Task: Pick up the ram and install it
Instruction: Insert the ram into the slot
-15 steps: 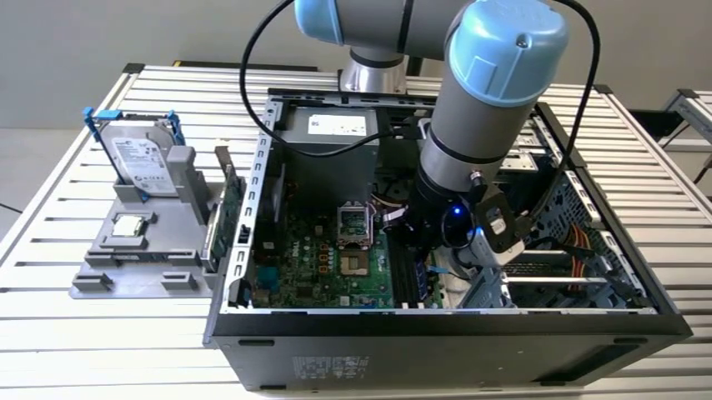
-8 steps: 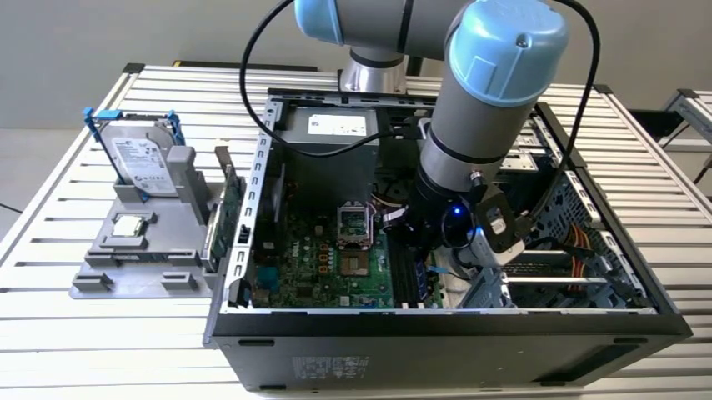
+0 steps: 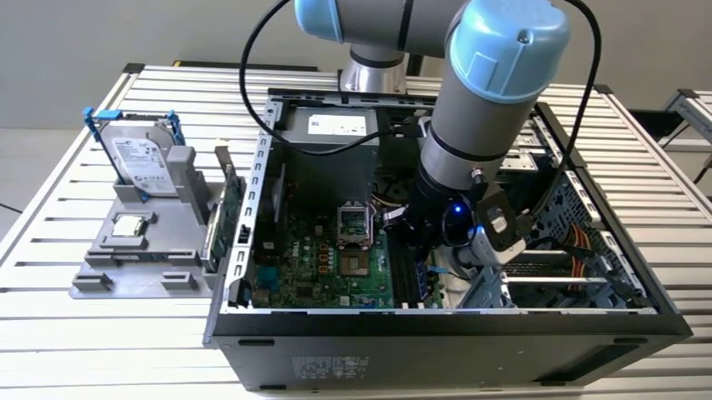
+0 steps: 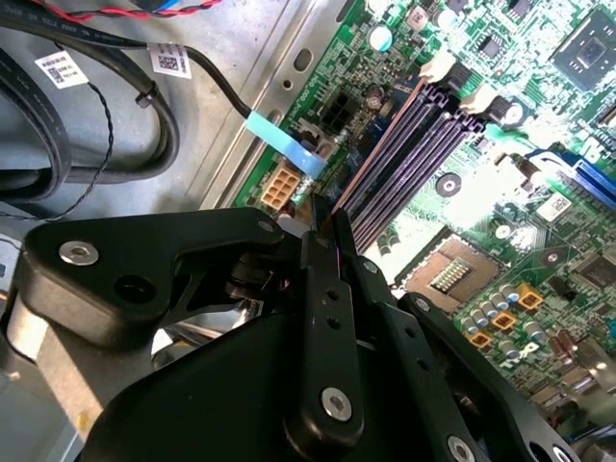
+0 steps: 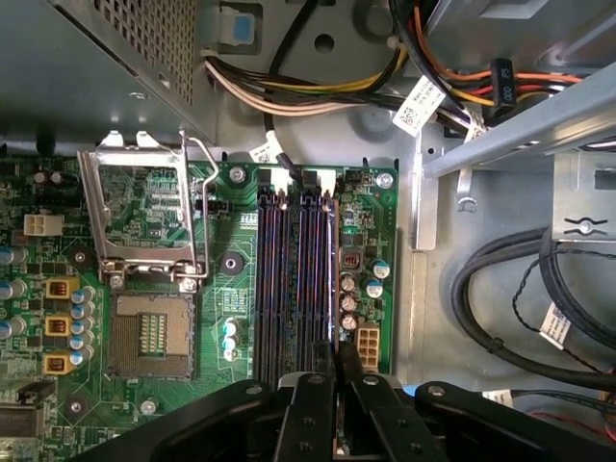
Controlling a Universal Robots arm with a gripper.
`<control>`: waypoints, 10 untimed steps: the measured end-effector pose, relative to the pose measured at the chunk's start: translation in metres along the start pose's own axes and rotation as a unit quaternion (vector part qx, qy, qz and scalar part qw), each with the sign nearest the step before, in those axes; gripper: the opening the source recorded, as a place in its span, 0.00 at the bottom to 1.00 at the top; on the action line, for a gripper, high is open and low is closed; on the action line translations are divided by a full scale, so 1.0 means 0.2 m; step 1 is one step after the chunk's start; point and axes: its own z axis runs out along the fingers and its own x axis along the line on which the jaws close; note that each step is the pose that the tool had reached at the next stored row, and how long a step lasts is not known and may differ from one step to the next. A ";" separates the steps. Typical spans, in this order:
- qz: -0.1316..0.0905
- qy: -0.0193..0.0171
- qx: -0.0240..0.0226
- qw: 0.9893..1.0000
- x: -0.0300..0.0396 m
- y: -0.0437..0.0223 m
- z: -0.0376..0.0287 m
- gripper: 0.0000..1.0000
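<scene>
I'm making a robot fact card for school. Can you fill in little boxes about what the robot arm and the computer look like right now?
Where: open computer case lying on a slatted metal table
Arm: reaching down inside the case
Gripper: gripper shut on the ram, seen edge-on
Ram position: over the outermost black memory slot, seating not clear
CPU socket: CPU socket empty, its cover flipped open
Outside the case: hard drive standing in a blue bracket on a grey holder

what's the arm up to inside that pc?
The arm has its gripper down inside the open computer case, over the motherboard's memory slots. The fingers are closed on the ram, a thin stick seen edge-on, standing in line with the slot nearest the case wall. Whether it is fully seated cannot be told.
</scene>
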 end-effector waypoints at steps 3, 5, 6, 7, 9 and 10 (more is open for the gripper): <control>0.000 0.000 0.001 1.000 0.000 0.002 -0.001 0.00; 0.000 0.000 0.003 1.000 0.000 0.010 -0.001 0.00; 0.000 0.000 0.004 1.000 0.000 0.015 0.000 0.00; 0.000 0.000 0.005 1.000 0.000 0.019 0.001 0.00; 0.000 0.000 0.007 1.000 -0.001 0.019 0.002 0.00; 0.000 0.000 0.009 1.000 0.000 0.019 0.002 0.00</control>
